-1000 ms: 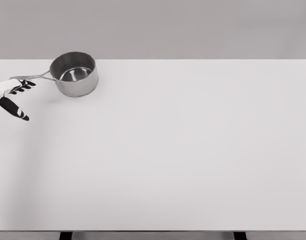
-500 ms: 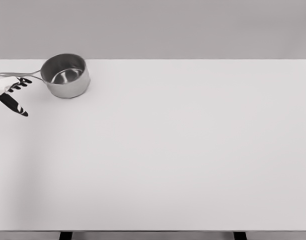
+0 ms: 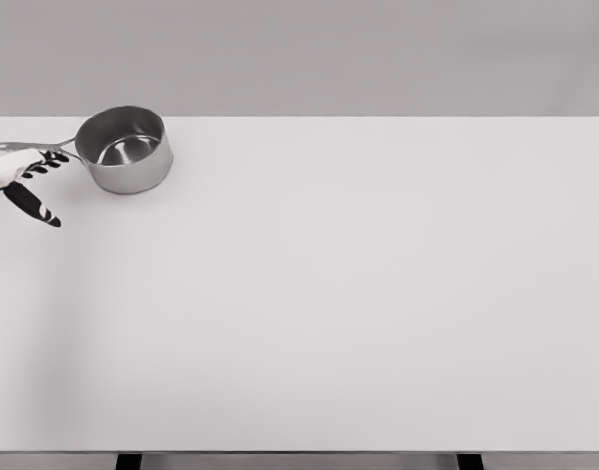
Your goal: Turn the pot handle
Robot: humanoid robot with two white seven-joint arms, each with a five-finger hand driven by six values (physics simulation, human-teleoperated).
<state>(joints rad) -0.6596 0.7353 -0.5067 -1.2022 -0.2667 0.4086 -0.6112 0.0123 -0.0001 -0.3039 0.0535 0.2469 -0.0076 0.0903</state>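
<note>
Readable text: none.
Pot: plain metal, no brand, label or number on its wall or handle.
Counter: bare white surface beside the pot, no markings or signs.
Left hand: near the pot's handle, no lettering.

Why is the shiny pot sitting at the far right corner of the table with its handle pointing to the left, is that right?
Not quite. The head view shows the shiny pot at the far left corner of the table, not the right. Its handle does point to the left, toward the left hand beside it.
</note>
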